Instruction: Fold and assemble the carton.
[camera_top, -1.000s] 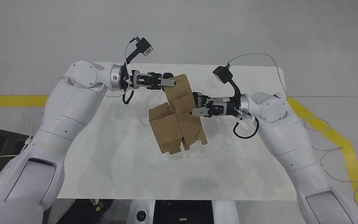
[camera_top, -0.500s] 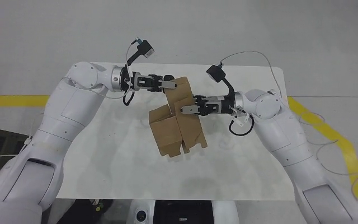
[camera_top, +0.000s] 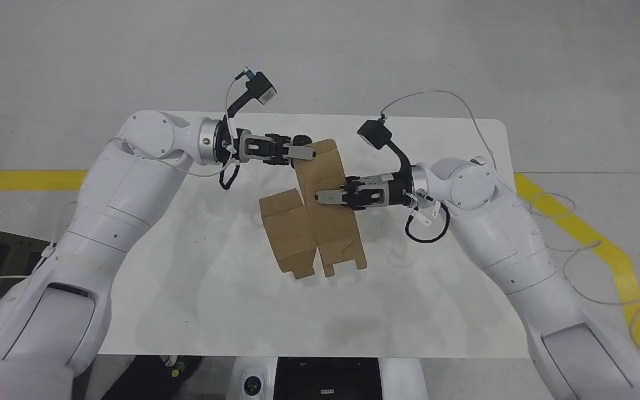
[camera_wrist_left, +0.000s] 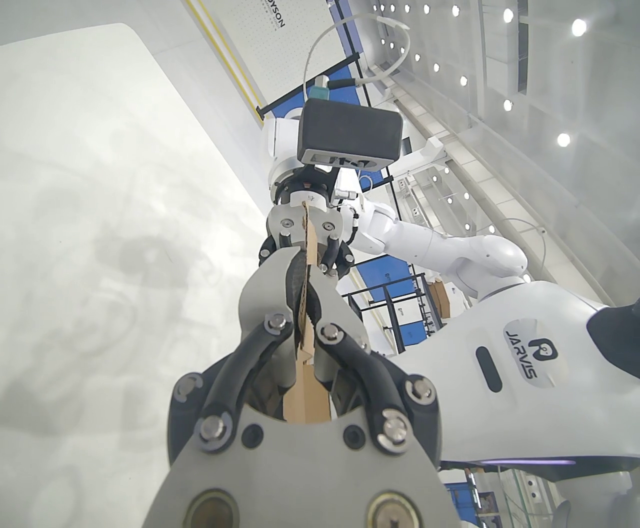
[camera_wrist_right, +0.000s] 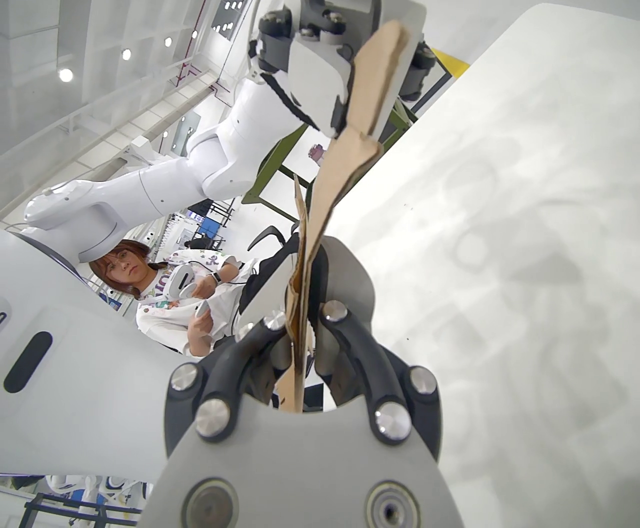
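Note:
A brown cardboard carton (camera_top: 312, 218), flattened with loose flaps, hangs above the middle of the white table (camera_top: 200, 300). My left gripper (camera_top: 308, 150) is shut on the carton's far upper edge; in the left wrist view the cardboard (camera_wrist_left: 306, 280) runs edge-on between its fingers. My right gripper (camera_top: 325, 197) is shut on the carton's right side, a little nearer than the left one. In the right wrist view the cardboard (camera_wrist_right: 320, 220) rises edge-on from the right gripper (camera_wrist_right: 302, 300) toward the left gripper (camera_wrist_right: 350, 117). The two grippers sit close together.
The white table spreads under both arms, with bare surface on the left, right and near side. A yellow floor line (camera_top: 30, 180) runs past the table's ends.
My right gripper has slid left along the carton toward the left gripper. The carton has shifted slightly left and its lower part has swung. The left gripper has stayed put.

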